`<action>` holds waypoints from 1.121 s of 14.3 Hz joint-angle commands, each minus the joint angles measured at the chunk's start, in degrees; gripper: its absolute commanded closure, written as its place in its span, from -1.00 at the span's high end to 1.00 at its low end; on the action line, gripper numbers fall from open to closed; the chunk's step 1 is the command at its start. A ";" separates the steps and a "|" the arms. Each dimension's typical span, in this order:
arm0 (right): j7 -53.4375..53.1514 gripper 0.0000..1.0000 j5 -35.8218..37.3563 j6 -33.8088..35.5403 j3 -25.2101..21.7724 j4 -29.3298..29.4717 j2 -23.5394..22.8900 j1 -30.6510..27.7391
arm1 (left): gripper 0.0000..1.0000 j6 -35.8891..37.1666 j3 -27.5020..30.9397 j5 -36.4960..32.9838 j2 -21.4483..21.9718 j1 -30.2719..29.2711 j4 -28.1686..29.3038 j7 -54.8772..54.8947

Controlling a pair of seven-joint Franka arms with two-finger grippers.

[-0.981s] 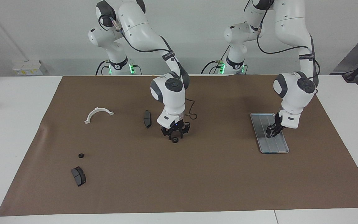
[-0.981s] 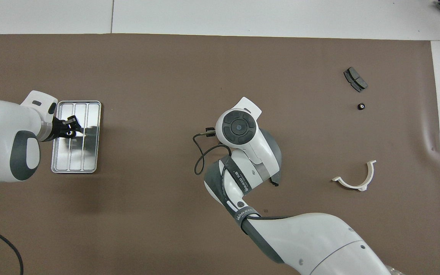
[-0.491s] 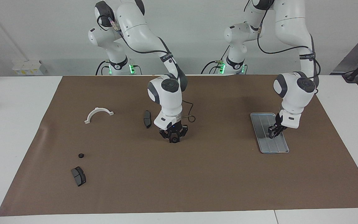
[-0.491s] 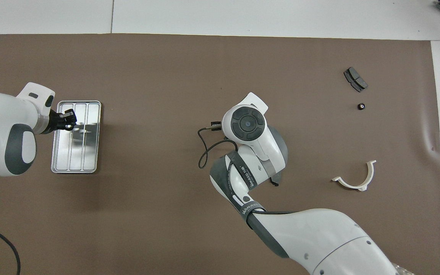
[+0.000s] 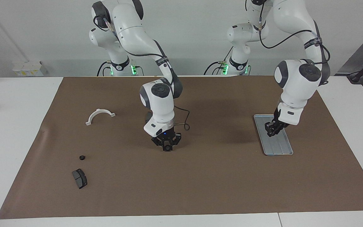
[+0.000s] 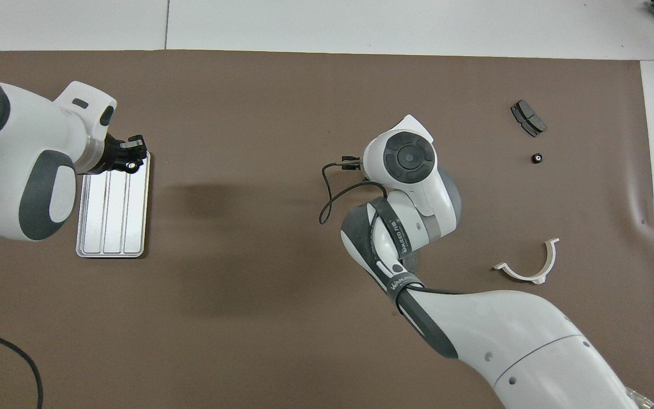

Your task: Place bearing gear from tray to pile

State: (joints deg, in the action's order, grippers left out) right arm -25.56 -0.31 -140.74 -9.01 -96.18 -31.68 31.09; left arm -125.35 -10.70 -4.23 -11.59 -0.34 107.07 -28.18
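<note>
Left gripper (image 5: 272,130): raised over the tray (image 5: 282,148) at the left arm's end of the surface, clenched on a small gear (image 6: 130,165) with a pale centre.
Right gripper (image 5: 167,145): in the air over the middle of the brown mat (image 5: 200,189), clenched on a second small black gear (image 5: 167,148).
Change, left: a second ago this gripper was low in the tray with the fingers wider; it has since shut on the gear and lifted.
Change, right: a second ago a gear lay on the mat under opened fingers; the gripper has since shut on it and drifted toward the right arm's end.
Meaning: both pick-ups look done, so the carry to the pile seems the step in hand.
Pile: one black gear (image 5: 82,157) just beside a dark brake pad (image 5: 79,178), toward the right arm's end, well apart from both grippers.
Other things: a white half-ring bracket (image 5: 100,115) nearer the robots than the pile.
Facing view: shows both grippers clear of the surface and the gear at the right fingertips.
Overhead view: the right arm's wrist hides its gripper and gear, but the left gear's pale centre and the tray's bare lanes show plainly.
</note>
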 commanded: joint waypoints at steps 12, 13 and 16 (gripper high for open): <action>25.03 -0.90 0.22 -0.85 0.83 2.14 -1.36 -21.15 | -1.00 -17.54 0.85 -0.69 -17.33 30.84 -9.88 -27.54; 25.99 -0.90 0.31 -1.12 0.83 2.14 -1.45 -22.11 | -1.00 -18.52 0.77 -0.69 -17.33 30.57 -9.26 -27.37; 26.70 -0.87 0.22 -1.38 0.83 2.23 -1.80 -23.70 | -0.11 -20.11 0.76 -0.69 -18.03 30.04 -8.12 -27.10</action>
State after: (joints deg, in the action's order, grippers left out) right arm 0.02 -0.32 -140.77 -8.98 -95.04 -32.41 8.73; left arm -144.16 -10.17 -4.23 -29.36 29.68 98.59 -55.42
